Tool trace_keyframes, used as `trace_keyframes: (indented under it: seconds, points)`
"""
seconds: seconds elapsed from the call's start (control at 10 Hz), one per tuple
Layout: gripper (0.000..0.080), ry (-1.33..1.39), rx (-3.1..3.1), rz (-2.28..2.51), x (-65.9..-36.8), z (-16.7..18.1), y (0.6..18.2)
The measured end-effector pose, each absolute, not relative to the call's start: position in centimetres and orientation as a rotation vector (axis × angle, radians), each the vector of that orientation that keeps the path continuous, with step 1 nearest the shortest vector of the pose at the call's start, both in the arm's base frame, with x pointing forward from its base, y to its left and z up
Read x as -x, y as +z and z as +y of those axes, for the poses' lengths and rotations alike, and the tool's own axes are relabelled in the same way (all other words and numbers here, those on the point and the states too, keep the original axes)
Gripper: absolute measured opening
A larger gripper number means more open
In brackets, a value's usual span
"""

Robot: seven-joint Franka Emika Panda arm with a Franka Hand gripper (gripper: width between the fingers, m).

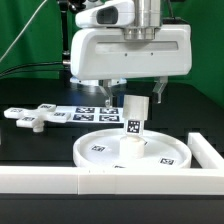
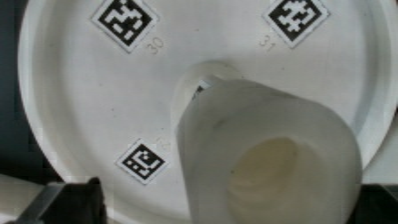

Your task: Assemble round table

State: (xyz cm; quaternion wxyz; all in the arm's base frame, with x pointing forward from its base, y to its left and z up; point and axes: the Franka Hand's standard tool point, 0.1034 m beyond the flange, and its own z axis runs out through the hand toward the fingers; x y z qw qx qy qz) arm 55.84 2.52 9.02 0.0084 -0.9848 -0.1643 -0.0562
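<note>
Leftmost on the dark worktop (image 1: pixel 30 140) lies the flat cross-shaped piece (image 1: pixel 28 118), beside the marker board (image 1: pixel 85 112). Rightward, the arm hangs vertically, its pincer (image 1: pixel 133 100) spread apart and empty above the short leg (image 1: pixel 135 125) standing upright on the round disc (image 1: pixel 100 150).

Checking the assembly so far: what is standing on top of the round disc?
The leg stands upright at the middle of the disc, marker facing the camera. The wrist view shows its hollow top end. Its foot covers the disc's centre, so whether it is screwed in cannot be seen.
</note>
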Motion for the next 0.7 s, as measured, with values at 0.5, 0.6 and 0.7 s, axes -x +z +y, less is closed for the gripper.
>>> trace_keyframes:
  seconds: [0.5,0.6,0.7]
  points:
    - [0.0648,-0.164,3.079,-0.512,-54.92,2.47,8.12]
    - [0.0648,-0.164,3.079,-0.512,-54.93,2.48,8.13]
    - [0.0648,-0.163,3.078,-0.512,-54.91,2.53,8.12]
